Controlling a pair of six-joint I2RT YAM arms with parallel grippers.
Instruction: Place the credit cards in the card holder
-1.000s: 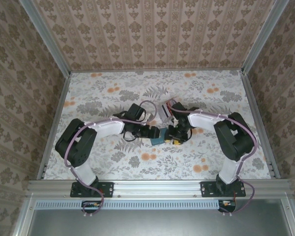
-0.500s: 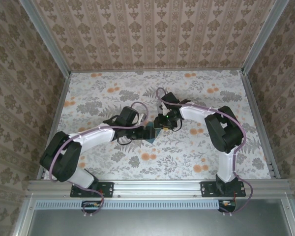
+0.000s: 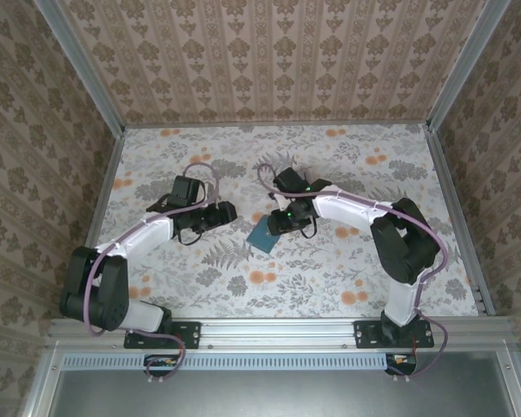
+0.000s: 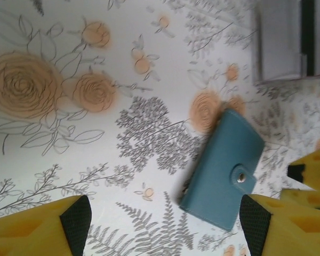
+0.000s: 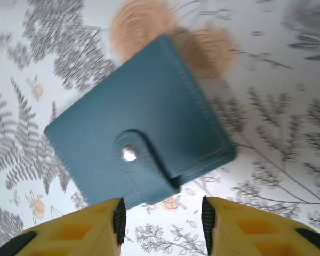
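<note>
Left pincer [image 3: 224, 213], jaws wide and empty, has drawn back toward 9 o'clock across the floral counter [image 3: 330, 278]. Right pincer [image 5: 162, 216], half parted and gripping nothing, now hangs at 2 o'clock of the closed card holder [image 3: 263, 234], which lies flat mid-counter.

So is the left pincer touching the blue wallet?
Apart. In the top view, the left pincer hangs to the left of the card holder, and a strip of the flowery table shows between them.
</note>
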